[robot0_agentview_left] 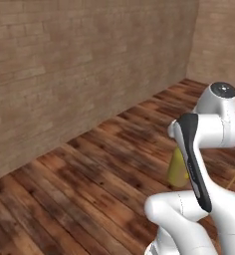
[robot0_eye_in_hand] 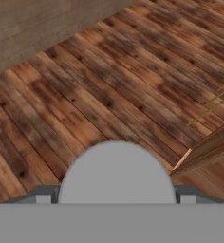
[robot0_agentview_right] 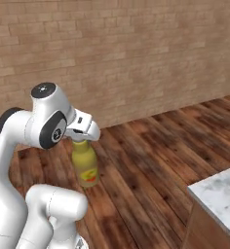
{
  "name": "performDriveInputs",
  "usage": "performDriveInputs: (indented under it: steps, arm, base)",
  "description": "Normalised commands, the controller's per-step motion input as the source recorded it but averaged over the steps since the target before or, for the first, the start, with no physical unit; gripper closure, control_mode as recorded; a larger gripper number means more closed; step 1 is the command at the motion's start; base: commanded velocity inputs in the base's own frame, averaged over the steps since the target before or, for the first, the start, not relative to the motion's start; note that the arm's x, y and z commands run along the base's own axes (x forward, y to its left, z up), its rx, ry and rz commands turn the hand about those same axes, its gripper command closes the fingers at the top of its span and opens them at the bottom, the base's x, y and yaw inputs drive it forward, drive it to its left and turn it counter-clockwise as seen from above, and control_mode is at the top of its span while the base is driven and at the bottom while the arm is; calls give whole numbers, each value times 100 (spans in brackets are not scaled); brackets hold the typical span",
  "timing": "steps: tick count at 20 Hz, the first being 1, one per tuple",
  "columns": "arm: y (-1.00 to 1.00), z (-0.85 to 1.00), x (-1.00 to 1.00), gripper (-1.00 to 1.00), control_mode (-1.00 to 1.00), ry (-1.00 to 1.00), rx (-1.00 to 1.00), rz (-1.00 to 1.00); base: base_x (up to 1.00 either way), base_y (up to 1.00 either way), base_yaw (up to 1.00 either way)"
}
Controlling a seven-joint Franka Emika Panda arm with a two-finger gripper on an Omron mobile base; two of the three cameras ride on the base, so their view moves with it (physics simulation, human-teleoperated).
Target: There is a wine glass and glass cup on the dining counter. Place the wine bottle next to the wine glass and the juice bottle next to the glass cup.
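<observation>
I count one juice bottle hanging from my gripper, apparently pinched by the neck, above wood plank floor, two brick walls, one dining counter corner right.

A rendered indoor room with the look of a home kitchen or dining area. The floor is laid in dark, worn wooden planks that run diagonally across the room. Two walls of tan brick meet at a far corner. At the lower right of the right base view stands the corner of a counter with a white-grey marble top on a wooden cabinet body. The hand view looks down on the same plank floor, with a wooden cabinet edge at its right side and a strip of the brick wall along the top.
</observation>
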Motion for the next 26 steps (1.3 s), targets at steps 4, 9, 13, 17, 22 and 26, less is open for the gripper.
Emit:
performDriveInputs:
  steps: [4, 9, 13, 17, 22, 26]
  arm:
    - [0, 0, 0, 100, 100, 0, 0, 0]
    - [0, 0, 0, 100, 100, 0, 0, 0]
    - [0, 0, 0, 100, 100, 0, 0, 0]
    - [0, 0, 0, 100, 100, 0, 0, 0]
    - [0, 0, 0, 100, 100, 0, 0, 0]
    - [0, 0, 0, 100, 100, 0, 0, 0]
  base:
    - [64, 30, -45]
    - [56, 29, -53]
    - [47, 28, -62]
    - [43, 28, -63]
    - [43, 29, -65]
    - [55, 35, -48]
